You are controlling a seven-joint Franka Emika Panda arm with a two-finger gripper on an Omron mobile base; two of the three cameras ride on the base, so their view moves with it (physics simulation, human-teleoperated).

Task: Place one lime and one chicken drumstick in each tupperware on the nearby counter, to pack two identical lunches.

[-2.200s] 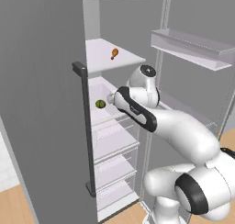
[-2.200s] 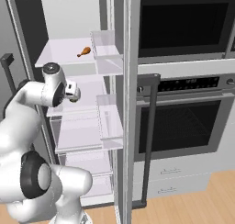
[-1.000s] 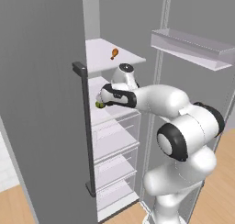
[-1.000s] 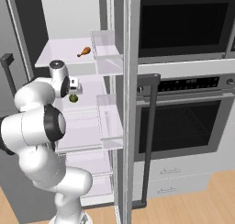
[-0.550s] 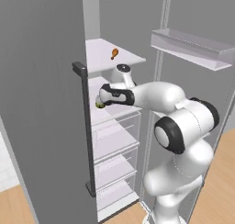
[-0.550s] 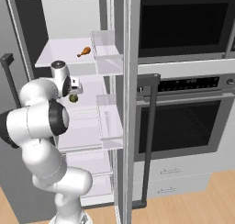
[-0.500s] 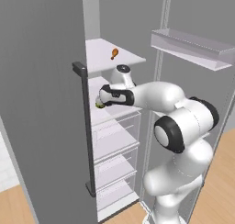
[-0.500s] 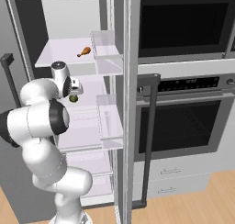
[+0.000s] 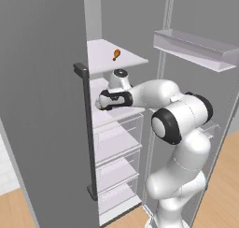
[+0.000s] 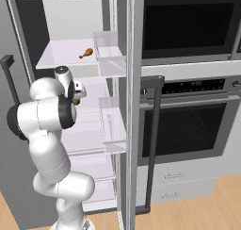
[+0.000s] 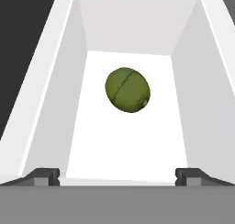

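Since a second ago the arm has barely shifted; over the two seconds before that it slid sideways at the height of the second shelf [image 9: 122,114], where the gripper [image 9: 101,103] now reaches toward the shelf's left edge.

From the hand view, the lime [image 11: 127,90] lies on the white shelf floor ahead of the gripper [image 11: 117,175], well apart from both fingertips [image 11: 45,175], centred between them and nearer the back wall than the front edge. The fingers stand wide open with nothing between them.

From the right base view, a bit of the lime [image 10: 75,101] peeks out just beside the hand [image 10: 76,90]. The chicken drumstick [image 9: 116,54] rests on the shelf above, toward its right half in the left base view; the right base view places the drumstick [image 10: 86,53] near that shelf's right edge, beside a clear door bin [image 10: 109,45].
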